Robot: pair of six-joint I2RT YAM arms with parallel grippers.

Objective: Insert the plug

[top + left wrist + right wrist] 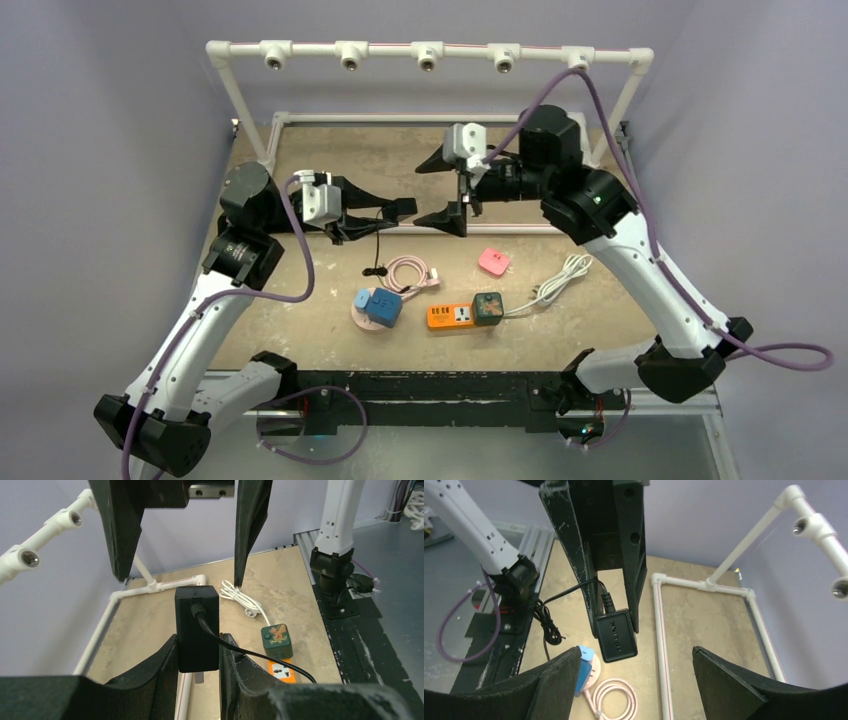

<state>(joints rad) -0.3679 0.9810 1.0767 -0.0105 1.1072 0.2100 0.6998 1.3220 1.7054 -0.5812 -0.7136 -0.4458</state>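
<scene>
My left gripper [198,641] is shut on a black TP-LINK power adapter [196,625], held in the air with its black cable [260,656] trailing off. The adapter also shows in the right wrist view [616,635], between the left fingers [574,555]. My right gripper [634,653] is wide open and empty, facing the adapter from close by; in the top view it [446,190] is just right of the left gripper [403,209]. An orange power strip [450,316] lies on the table below with a green cube plug [488,308] in its right end.
A coiled pink cable [405,272], a blue plug on a pink round base [378,307], a small pink block [493,261] and the strip's white cord [560,280] lie on the table. A white pipe frame [430,52] stands at the back.
</scene>
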